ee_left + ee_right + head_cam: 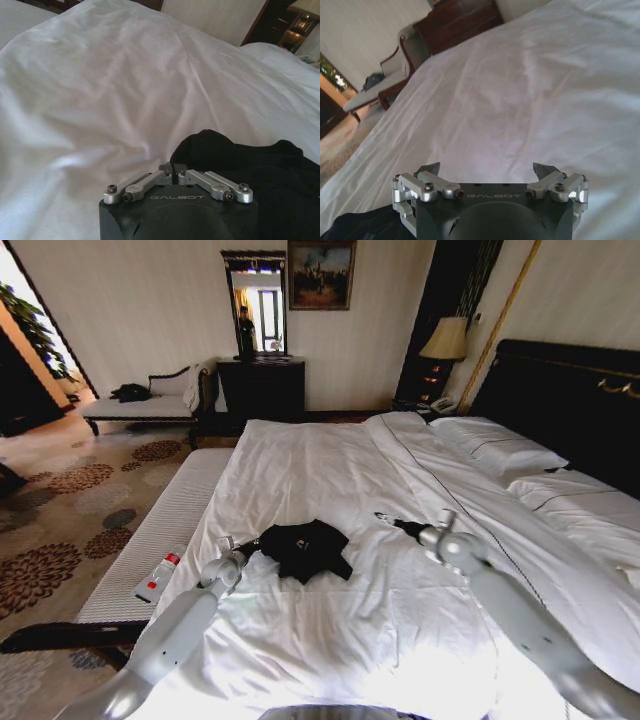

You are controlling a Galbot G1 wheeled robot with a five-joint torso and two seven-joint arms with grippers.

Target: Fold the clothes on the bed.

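T-shirt (308, 548): black, spread out roughly flat near the middle of the bed (330, 480), on the white duvet (400, 620) – sleeves and outline easy to pick out.

Left gripper (262, 540): down low at the shirt's left edge, arm reaching in from the lower left. In the left wrist view, fingers (172, 167) drawn right together at the tips, meeting at the rim of the black fabric (250, 170). Looks pinched on that edge, with the cloth starting exactly where the tips meet and spreading away to one side.

Right gripper (383, 517): out over bare duvet to the right of the shirt, clearly apart from it. In the right wrist view, fingertips (431, 168) spread wide with plain white bedding in the gap – nothing between them. A sliver of black fabric (365, 225) sits at the corner by the gripper body, behind the tips rather than between them.

Bed: white all over, pillows (500, 445) up by the dark headboard (570, 400), duvet wrinkled around the shirt.

Bench (165, 530): pale padded one along the bed's left side, small white bottle (157, 578) with a red cap lying on it, well apart from the shirt.

Chaise (150, 405): far back by the wall, something dark on its seat.
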